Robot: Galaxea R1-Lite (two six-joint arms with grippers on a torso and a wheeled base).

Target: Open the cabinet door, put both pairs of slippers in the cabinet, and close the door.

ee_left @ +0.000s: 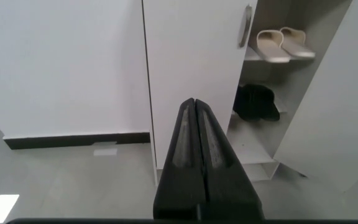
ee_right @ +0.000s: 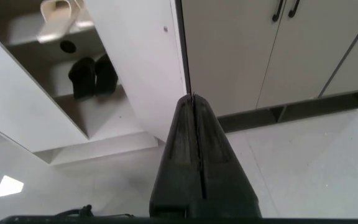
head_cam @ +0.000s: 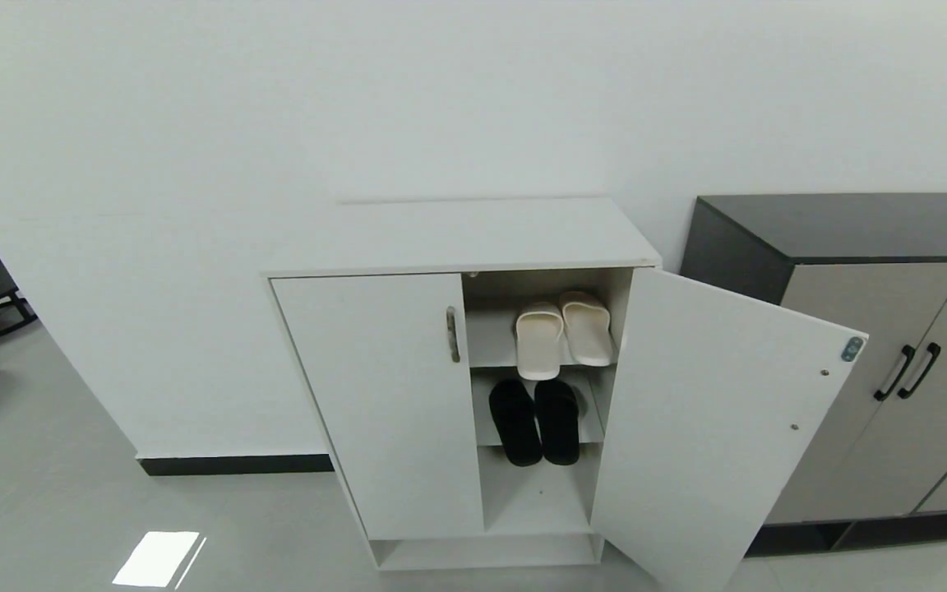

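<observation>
The white cabinet [head_cam: 457,238] stood with its right door [head_cam: 712,427] swung wide open and its left door [head_cam: 375,403] shut. Inside, the cream slippers [head_cam: 562,333] lay side by side on the upper shelf. The black slippers [head_cam: 535,421] sat on the next shelf, at their 6 o'clock. A grey cabinet [head_cam: 868,345] stood at the white one's 3 o'clock. The left tool [ee_left: 194,107] was closed and empty, facing the shut door. The right tool [ee_right: 192,99] was likewise closed on nothing, near the open door's edge.
</observation>
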